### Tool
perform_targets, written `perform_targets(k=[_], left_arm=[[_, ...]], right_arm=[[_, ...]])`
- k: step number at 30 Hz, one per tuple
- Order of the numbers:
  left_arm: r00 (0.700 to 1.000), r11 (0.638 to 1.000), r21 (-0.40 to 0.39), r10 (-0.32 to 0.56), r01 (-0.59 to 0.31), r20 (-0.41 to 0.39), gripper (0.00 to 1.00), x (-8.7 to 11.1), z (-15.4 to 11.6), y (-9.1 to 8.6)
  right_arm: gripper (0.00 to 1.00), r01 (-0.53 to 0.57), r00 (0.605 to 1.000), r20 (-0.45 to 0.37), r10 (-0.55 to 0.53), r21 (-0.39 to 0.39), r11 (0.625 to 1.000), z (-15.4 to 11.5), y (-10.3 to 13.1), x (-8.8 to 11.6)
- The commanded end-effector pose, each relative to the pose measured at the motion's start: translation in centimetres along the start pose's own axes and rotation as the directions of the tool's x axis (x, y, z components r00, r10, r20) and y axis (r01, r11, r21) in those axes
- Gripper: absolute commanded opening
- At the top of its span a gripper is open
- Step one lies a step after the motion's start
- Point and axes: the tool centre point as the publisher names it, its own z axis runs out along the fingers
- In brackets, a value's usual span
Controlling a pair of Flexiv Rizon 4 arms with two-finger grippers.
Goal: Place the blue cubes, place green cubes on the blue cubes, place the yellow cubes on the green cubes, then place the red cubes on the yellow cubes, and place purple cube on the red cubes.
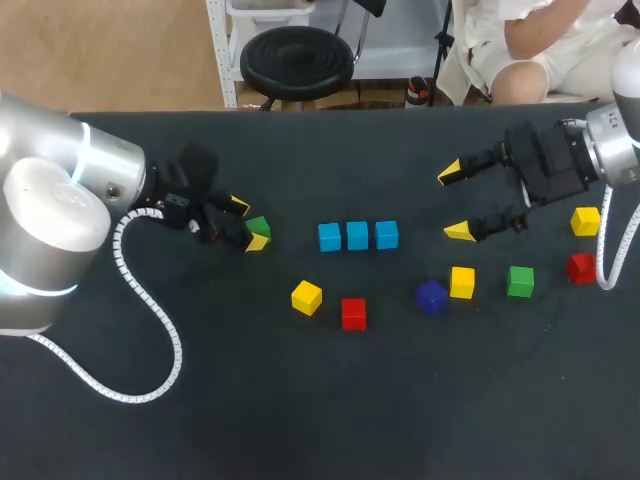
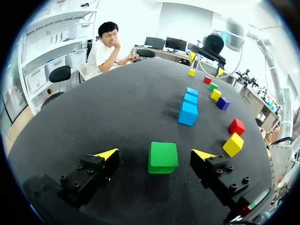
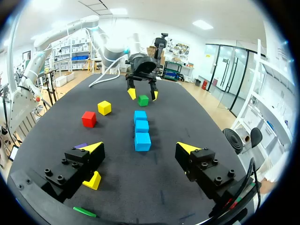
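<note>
The left fingers [image 2: 107,153] stand wide open around a glossy green cube [image 2: 163,157], with a gap on each side, so they hold nothing. At 3 o'clock of it, three light blue cubes [image 2: 188,113] make a close row on the dark surface [image 2: 117,103]. Farther away, the right fingers [image 2: 219,72] are spread wide and empty.

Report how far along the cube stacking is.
Done: three blue cubes sit in a row. In hand: the left jaws stand open around a green cube, not gripping it. Left: nothing is stacked; another green cube, the yellow cubes, red cubes and purple cube lie loose.
</note>
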Motion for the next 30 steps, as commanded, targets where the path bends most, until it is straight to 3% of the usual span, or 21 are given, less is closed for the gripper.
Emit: perform_targets(k=[1, 12, 13, 14, 15, 16, 17, 30], left_arm=[[1.0, 1.0, -0.009, -0.001, 0.001, -0.005, 1.0, -0.1, -0.1, 0.0], [1.0, 1.0, -0.004, 0.003, -0.003, -0.005, 0.97, -0.3, 0.6, -0.2], [1.0, 1.0, -0.003, 0.005, -0.005, -0.005, 0.84, -0.2, 0.6, -0.2], [1.0, 1.0, 0.001, 0.01, -0.01, -0.006, 0.56, -0.2, 0.6, -0.2], [1.0, 1.0, 0.004, 0.02, -0.02, -0.008, 0.37, -0.2, 0.7, -0.2], [1.0, 1.0, 0.003, 0.025, -0.025, -0.011, 0.05, -0.2, 0.7, -0.2], [0.999, 0.999, 0.006, 0.034, -0.034, -0.012, 0.0, -0.2, 0.7, -0.2], [0.987, 0.987, 0.023, 0.16, -0.16, -0.009, 0.0, -2.7, -1.3, -1.6]], right_arm=[[1.0, 0.001, 1.0, 0.001, -0.001, 0.002, 1.0, 0.0, 0.1, 0.0], [1.0, 0.001, 1.0, 0.001, -0.001, 0.002, 1.0, 0.0, 0.1, 0.0], [1.0, 0.001, 1.0, 0.001, -0.001, 0.002, 1.0, 0.0, 0.1, 0.0], [1.0, 0.001, 1.0, 0.001, -0.001, 0.002, 1.0, 0.0, 0.1, 0.0], [1.0, 0.001, 1.0, 0.001, -0.001, 0.002, 1.0, 0.0, 0.1, 0.0], [1.0, 0.001, 1.0, 0.001, -0.001, 0.002, 1.0, 0.0, 0.1, 0.0], [1.0, 0.001, 1.0, 0.001, -0.001, 0.002, 1.0, 0.0, 0.1, 0.0], [1.0, 0.001, 1.0, 0.001, -0.001, 0.002, 1.0, 0.0, 0.1, 0.0]])
